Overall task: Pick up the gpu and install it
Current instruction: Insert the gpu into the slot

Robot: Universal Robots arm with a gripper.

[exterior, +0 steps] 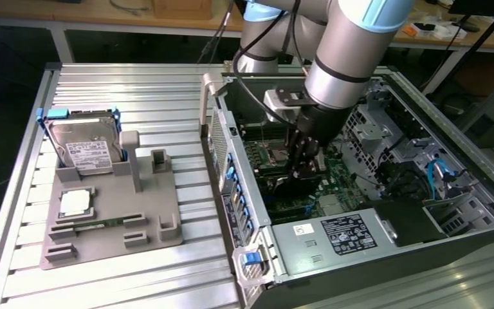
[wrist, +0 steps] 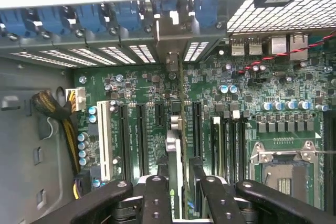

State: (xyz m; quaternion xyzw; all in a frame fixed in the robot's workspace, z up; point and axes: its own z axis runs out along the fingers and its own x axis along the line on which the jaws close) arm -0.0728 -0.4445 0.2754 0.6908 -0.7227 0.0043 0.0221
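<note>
My gripper (exterior: 303,166) reaches down into the open computer case (exterior: 229,148), low over the green motherboard (exterior: 337,170). It is shut on the gpu (exterior: 288,188), a thin dark card standing on edge. In the wrist view the gpu (wrist: 175,148) shows edge-on between my two black fingers (wrist: 156,195), with the gripper (wrist: 178,184) clamped around it. The card runs between the black expansion slots (wrist: 140,129) toward the rear slot openings, and its silvery bracket end (wrist: 170,32) stands at the case's back wall. Whether the card's edge sits in a slot I cannot tell.
A grey fixture (exterior: 157,235) on the slatted table at the exterior view's left carries a hard drive (exterior: 84,147) with blue rails and a small square processor chip (exterior: 75,203). Inside the case are the processor socket (wrist: 283,163), blue retention clips (wrist: 105,14), a cable bundle (wrist: 52,108) and the power supply (exterior: 337,235).
</note>
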